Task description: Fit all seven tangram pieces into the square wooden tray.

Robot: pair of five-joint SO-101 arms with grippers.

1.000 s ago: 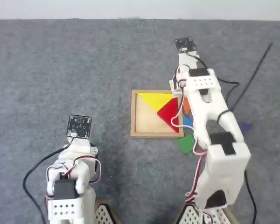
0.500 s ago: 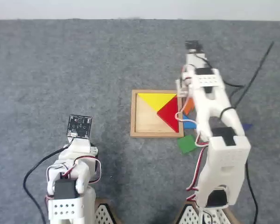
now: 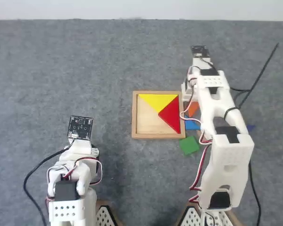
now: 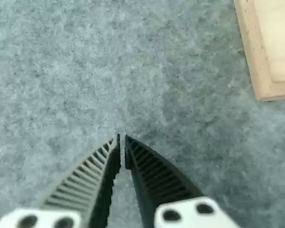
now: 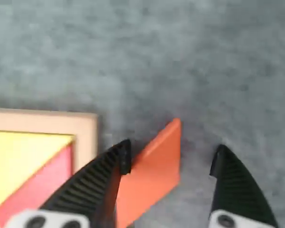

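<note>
Grey carpet [image 3: 85, 61] is bearing the square wooden tray [image 3: 136, 117], which is holding a yellow triangle [image 3: 156, 101] and a red triangle [image 3: 172, 117] edge to edge. The orange piece [image 5: 152, 175] is lying just beside the tray's wall, its long axis slanting to it. The right gripper [image 5: 173, 154] is hanging over it with fingers spread; the left gripper [image 4: 122, 138] is sitting closed, well apart

You're working under bright, even, diffuse light across the grey felt table cover [image 3: 61, 61]. Beside the square wooden tray [image 3: 135, 115], shadows are faint and soft-edged, hugging its outer wall.
</note>
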